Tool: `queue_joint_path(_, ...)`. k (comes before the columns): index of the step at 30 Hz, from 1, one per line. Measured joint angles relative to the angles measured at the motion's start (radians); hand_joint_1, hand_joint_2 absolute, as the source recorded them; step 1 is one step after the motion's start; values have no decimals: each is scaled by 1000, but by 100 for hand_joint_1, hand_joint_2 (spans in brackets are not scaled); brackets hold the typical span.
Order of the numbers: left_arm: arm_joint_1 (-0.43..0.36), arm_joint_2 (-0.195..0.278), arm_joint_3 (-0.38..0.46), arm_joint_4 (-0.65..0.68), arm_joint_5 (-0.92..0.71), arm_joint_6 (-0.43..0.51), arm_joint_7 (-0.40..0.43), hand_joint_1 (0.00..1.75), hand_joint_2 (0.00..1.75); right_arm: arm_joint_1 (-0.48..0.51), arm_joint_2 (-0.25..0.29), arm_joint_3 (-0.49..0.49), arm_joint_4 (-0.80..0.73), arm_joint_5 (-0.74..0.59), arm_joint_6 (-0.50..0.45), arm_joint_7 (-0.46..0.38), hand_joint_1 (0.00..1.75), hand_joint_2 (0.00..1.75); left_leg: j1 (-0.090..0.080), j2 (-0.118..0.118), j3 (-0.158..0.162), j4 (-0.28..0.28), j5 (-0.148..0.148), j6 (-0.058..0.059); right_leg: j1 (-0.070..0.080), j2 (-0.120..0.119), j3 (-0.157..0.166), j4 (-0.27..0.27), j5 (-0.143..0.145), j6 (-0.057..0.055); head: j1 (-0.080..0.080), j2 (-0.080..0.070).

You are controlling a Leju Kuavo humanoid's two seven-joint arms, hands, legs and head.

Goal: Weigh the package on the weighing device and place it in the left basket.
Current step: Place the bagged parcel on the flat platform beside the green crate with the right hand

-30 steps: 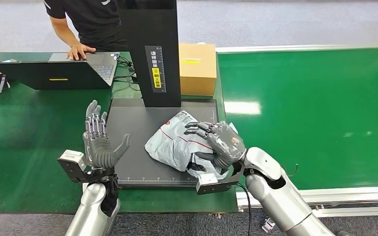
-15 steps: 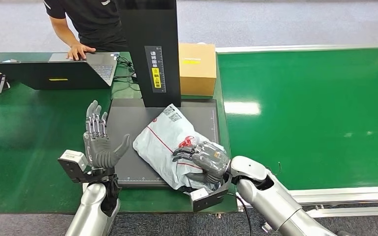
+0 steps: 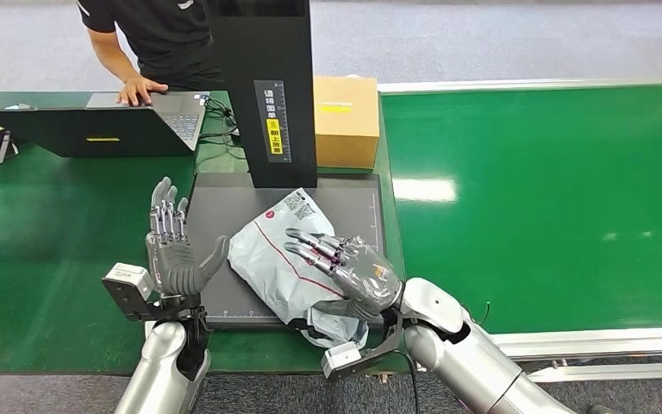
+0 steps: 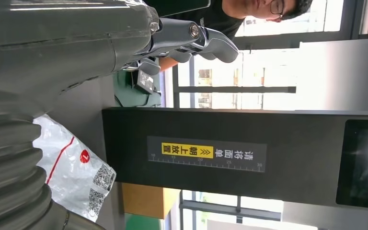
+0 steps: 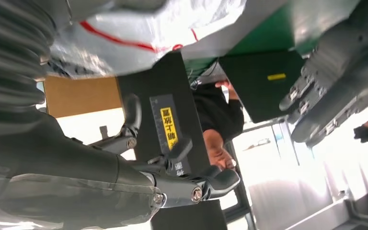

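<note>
One grey plastic package (image 3: pixel 280 254) lies on the black weighing device (image 3: pixel 224 216), toward its near right part, its near end hanging over the platform's front edge. The right hand (image 3: pixel 349 274) lies on top of the package, fingers stretched out toward the far left, thumb at the near side; whether it grips the wrapping I cannot tell. The left hand (image 3: pixel 172 250) stands upright just beside the platform's left edge, fingers apart, holding nothing.

From the head view come things the wrist cameras miss: one brown cardboard box (image 3: pixel 345 121) behind the scale on the right, one open laptop (image 3: pixel 95 121) at the far left with a person's hand (image 3: pixel 138 89) on it. The left wrist view also makes plain the package's red dot and printed codes (image 4: pixel 100 179), and the yellow label (image 4: pixel 187 150) on the scale's black column.
</note>
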Motion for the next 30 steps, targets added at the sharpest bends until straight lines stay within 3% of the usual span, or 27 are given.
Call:
queue_joint_path(13, 7, 0, 3, 1, 10, 10, 0, 0, 175, 26, -4, -49, -6, -90, -44, 29, 0, 175, 0, 0, 0, 0, 0, 0, 0, 0, 0, 0, 0, 0, 0, 0)
queue_joint_path(22, 21, 3, 3, 1, 22, 18, 0, 0, 175, 109, -4, -168, -108, -340, 41, 35, 0, 175, 0, 0, 0, 0, 0, 0, 0, 0, 0, 0, 0, 0, 0, 0)
queue_joint_path(30, 28, 6, 3, 1, 22, 20, 0, 0, 175, 180, -4, -266, -214, -387, 104, 51, 0, 175, 0, 0, 0, 0, 0, 0, 0, 0, 0, 0, 0, 0, 0, 0)
